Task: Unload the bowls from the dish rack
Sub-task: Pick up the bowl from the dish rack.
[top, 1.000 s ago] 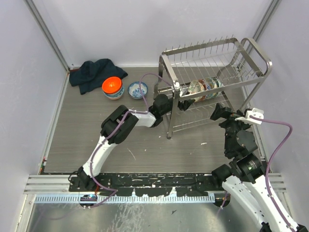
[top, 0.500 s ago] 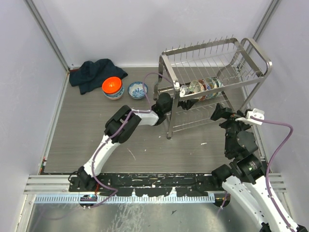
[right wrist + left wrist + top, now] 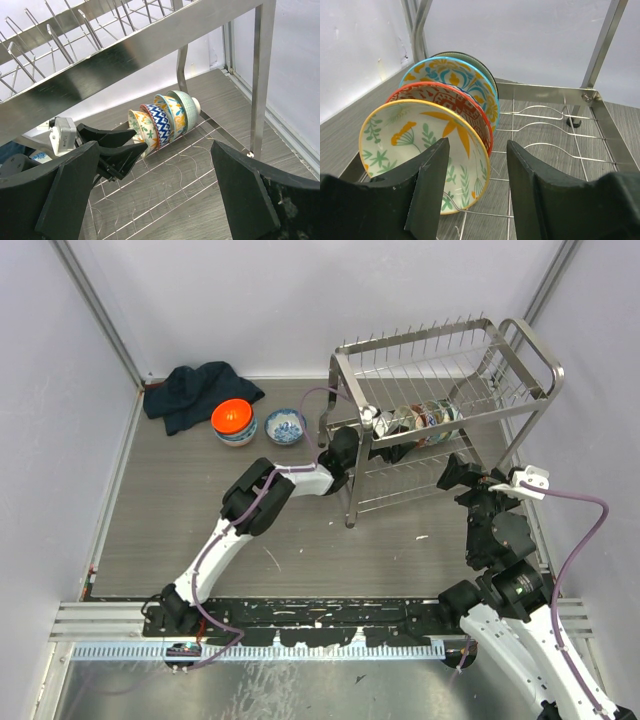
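**Left claw edged up to the nearest bowl in the rack**

The dish rack stood on the right side of the bench. The bowls were still lined up on edge on its lower wire shelf, packed face to back. The left arm had come in from the left, past the rack's near-left post, with that post and the lower rail just beside its wrist and the upper tier of prongs overhead.

The left claw had its jaws apart, one finger either side of the right rim of the yellow-rimmed bowl, the first in the row. Whether a pad touched it, I could not tell. Behind it sat a red-rimmed bowl and then a blue-rimmed bowl.

The right claw hung at the rack's near-right side, jaws spread wide with nothing between them, looking in at the same row.

Out on the left of the bench, a stack of bowls with an orange one on top and a blue floral bowl sat side by side, well apart from the rack. A dark cloth was bunched in the far-left corner.

Against a second ago, the left arm had pushed further right, deeper under the upper tier and closer to the row. The right arm, the rack and the bowls on the bench had not shifted.
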`<state>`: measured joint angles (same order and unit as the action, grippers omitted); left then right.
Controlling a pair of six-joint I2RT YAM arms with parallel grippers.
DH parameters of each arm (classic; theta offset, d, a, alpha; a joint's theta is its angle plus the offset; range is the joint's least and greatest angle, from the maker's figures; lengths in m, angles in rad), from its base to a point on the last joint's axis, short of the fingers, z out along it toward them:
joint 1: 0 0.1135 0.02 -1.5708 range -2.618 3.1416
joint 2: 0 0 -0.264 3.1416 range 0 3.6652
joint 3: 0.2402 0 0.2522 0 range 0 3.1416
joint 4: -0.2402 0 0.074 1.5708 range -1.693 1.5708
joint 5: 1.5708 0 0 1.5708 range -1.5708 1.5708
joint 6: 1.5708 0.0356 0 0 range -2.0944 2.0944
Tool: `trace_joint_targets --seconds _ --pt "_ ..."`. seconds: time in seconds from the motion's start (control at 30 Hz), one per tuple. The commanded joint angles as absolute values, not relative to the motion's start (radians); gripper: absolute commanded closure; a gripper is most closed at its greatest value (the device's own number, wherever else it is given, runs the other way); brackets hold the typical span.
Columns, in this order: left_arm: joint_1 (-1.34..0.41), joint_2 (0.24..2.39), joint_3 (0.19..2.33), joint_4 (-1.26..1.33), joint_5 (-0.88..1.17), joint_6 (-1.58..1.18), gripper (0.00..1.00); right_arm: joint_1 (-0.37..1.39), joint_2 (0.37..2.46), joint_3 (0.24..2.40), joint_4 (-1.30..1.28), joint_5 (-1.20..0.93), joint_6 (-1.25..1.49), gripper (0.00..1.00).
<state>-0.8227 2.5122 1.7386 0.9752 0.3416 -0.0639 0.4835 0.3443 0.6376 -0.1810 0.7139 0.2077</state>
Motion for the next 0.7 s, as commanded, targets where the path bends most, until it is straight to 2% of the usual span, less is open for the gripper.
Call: trace_joint_targets --seconds 0.0,0.67 --pt "-0.819 2.548 1.795 0.94 0.366 -0.076 0.43 0.489 0.331 0.672 -0.143 0.721 0.197 0.0" --pt "-0.823 2.593 1.897 0.829 0.367 -0.092 0.46 0.489 0.331 0.672 -0.143 0.729 0.196 0.0"
